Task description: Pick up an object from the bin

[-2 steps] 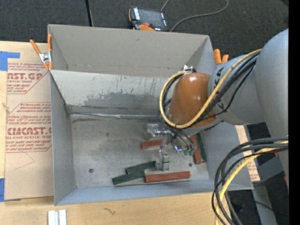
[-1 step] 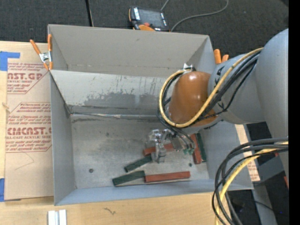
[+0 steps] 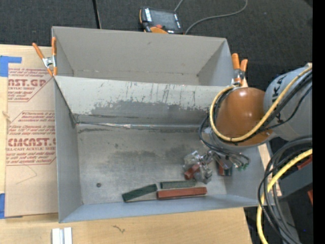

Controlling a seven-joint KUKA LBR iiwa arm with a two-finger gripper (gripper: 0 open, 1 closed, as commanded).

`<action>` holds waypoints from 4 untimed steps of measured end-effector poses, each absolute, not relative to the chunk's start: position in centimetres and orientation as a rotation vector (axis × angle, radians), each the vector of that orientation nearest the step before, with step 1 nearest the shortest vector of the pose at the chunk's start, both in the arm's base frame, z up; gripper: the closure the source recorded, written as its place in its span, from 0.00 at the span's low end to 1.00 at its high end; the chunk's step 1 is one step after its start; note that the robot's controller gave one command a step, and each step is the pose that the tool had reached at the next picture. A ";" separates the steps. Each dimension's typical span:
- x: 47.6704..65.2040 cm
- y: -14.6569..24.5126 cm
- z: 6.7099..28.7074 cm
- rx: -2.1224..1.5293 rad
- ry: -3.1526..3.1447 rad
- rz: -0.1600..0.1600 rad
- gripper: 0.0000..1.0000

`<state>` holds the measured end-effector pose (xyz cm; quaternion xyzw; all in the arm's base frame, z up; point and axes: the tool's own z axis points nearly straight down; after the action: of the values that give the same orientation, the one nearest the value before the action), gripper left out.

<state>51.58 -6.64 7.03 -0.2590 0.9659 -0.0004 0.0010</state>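
Tool (image 3: 199, 165) low in scuffed metal bin (image 3: 117, 156), flat red bar (image 3: 182, 192) near

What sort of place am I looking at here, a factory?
Most likely a robotics test lab, not a factory: a cabled robot arm has its gripper down in a grey metal bin that holds a green stick and a reddish stick.

Robotics lab: industrial arm (image 3: 297, 103), looped cables (image 3: 213, 117), grey metal bin (image 3: 66, 151), dark carpet floor (image 3: 30, 9).
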 end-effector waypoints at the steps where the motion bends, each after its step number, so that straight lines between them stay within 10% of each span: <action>1: 51.6 -6.5 7.0 -0.814 3.032 0.001 1.00; 4: 51.6 -6.5 7.0 -0.814 3.032 0.002 1.00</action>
<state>51.60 -6.49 7.03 -0.2594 0.9658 0.0005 0.0013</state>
